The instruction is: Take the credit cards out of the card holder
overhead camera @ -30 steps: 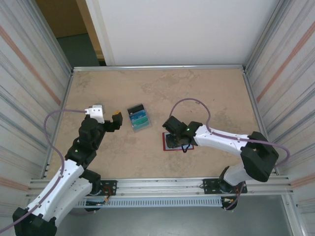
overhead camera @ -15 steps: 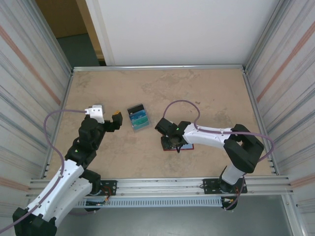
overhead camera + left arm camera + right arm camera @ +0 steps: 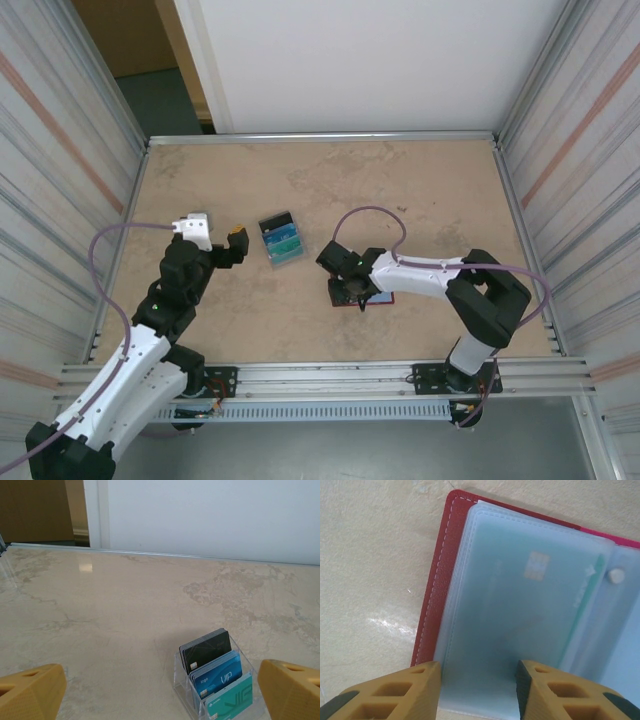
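Card holder lies open beneath right tool.

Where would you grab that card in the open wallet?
Probably its edge nearest the right gripper, coming from that side: the card lies flat inside a cloudy sleeve of the open card holder, so no face can be pinched, only an edge. Where the sleeve opens, I cannot tell.

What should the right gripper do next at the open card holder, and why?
Probably lower the right gripper slightly and pinch the near edge of the clear sleeve. The card holder lies open on the table, a chip card sits inside that sleeve, and the jaws stand apart over it, gripping nothing, so a pinch there could start drawing the card out.
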